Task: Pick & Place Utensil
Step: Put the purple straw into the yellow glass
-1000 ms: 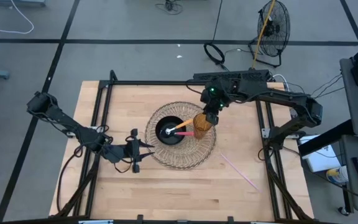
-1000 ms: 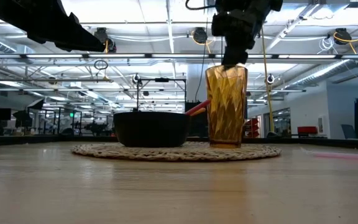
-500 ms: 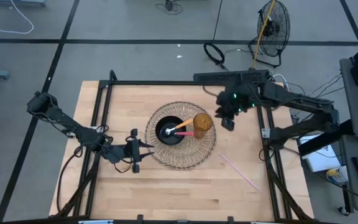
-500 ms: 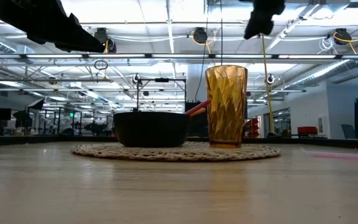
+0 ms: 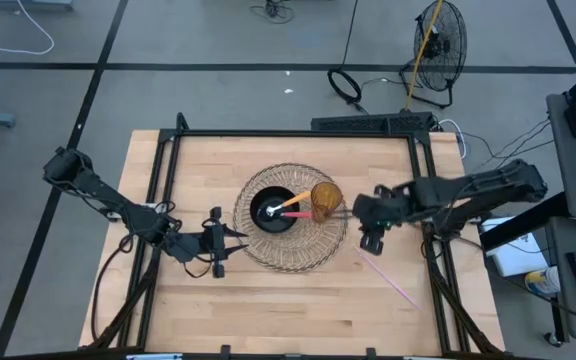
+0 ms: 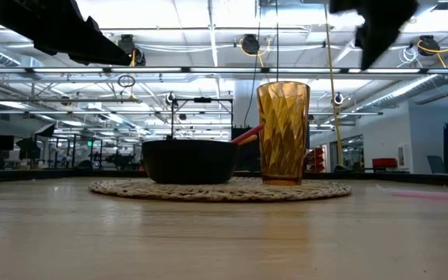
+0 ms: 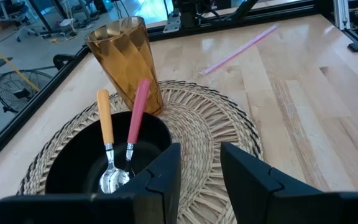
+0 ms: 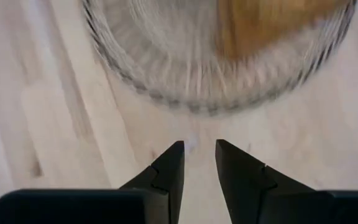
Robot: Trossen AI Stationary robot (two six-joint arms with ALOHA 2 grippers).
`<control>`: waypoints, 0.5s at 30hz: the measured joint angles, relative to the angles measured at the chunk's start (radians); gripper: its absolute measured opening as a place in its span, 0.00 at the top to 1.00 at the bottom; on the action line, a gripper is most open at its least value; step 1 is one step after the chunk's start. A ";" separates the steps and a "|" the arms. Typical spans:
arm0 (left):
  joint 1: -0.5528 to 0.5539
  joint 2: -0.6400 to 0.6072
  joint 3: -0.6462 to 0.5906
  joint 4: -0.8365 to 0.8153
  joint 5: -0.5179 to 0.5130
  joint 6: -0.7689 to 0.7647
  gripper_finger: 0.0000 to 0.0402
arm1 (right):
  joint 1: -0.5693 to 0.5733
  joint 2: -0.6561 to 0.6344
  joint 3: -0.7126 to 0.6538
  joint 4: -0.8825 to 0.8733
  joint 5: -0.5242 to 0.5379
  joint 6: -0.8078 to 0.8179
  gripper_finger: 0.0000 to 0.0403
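From the high view, the right gripper (image 5: 370, 236) hangs over the bare table (image 5: 298, 300), just past the edge of the woven mat (image 5: 293, 250). The amber cup (image 5: 326, 199) stands on the mat right beside it, and the pink straw (image 5: 386, 275) lies on the wood near it, on the side away from the mat. The black bowl (image 5: 272, 211) sits on the mat beyond the cup. The left gripper (image 5: 218, 243) is parked at the mat's opposite edge.

Low view: the right gripper (image 6: 376, 31) is up high, off to the side of the cup (image 6: 283, 132), with nothing in it.

Left wrist view: the left gripper (image 7: 201, 171) has its fingers slightly apart, empty. Ahead and to the left is the bowl (image 7: 67, 171) with an orange-handled spoon (image 7: 107, 146) and a pink-handled spoon (image 7: 133, 124) inside; cup (image 7: 124, 65) behind, straw (image 7: 240, 48) farther out.

Right wrist view: the right gripper (image 8: 199, 158) also has a narrow gap, holding nothing, mat (image 8: 191, 81) edge just ahead.
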 joint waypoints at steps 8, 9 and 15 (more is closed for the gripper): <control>0.000 0.000 0.000 0.000 0.000 0.000 0.70 | 0.081 0.000 -0.236 0.065 0.002 0.262 0.74; 0.000 0.000 0.000 0.000 0.000 0.001 0.70 | 0.089 0.000 -0.263 0.088 0.000 0.282 0.73; 0.000 0.000 0.000 0.000 0.000 0.006 0.70 | 0.115 0.000 -0.391 0.249 -0.053 0.374 0.62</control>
